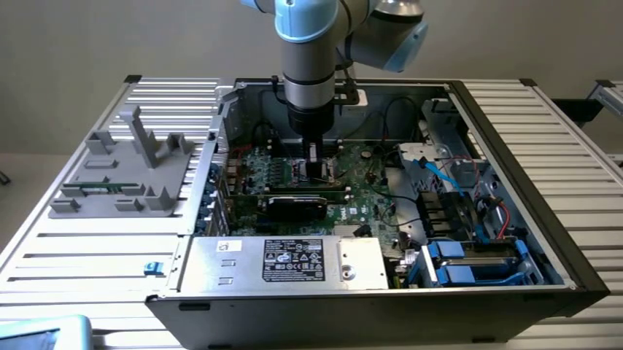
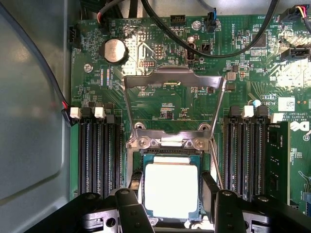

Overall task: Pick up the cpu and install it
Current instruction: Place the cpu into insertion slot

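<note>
The cpu (image 2: 171, 189), a small square chip with a bright silver top and a dark rim, sits over the socket on the green motherboard (image 2: 160, 48). My gripper (image 2: 172, 188) is shut on it, with one black finger against each of two opposite edges. The socket's metal load plate (image 2: 173, 82) is swung open behind the chip. In the exterior view the gripper (image 1: 316, 173) reaches straight down into the open computer case (image 1: 545, 219), low over the board near its middle. I cannot tell whether the chip is fully seated.
Black memory slots (image 2: 99, 155) flank the socket on both sides. Black cables (image 2: 218, 48) cross the board beyond it. A black card (image 1: 302, 204) and a silver box with a white label (image 1: 282, 261) lie inside the case. A grey fixture (image 1: 127, 175) stands at the exterior view's left.
</note>
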You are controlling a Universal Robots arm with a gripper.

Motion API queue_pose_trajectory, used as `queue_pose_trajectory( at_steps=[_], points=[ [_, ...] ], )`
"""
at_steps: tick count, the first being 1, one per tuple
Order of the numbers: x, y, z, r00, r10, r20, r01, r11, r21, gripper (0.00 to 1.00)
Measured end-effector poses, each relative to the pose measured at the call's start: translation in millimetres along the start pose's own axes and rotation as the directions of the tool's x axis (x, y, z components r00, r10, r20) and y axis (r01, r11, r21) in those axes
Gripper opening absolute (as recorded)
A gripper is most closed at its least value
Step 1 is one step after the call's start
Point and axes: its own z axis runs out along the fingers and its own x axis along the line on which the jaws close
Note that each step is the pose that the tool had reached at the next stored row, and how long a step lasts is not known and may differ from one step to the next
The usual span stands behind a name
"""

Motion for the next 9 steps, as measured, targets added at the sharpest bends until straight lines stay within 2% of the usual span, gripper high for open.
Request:
queue_pose_trajectory(
  at_steps=[9],
  points=[
    [-0.1,0.0,0.0,1.0000,0.003,-0.0020,-0.003,1.0000,-0.0013,0.56]
  ],
)
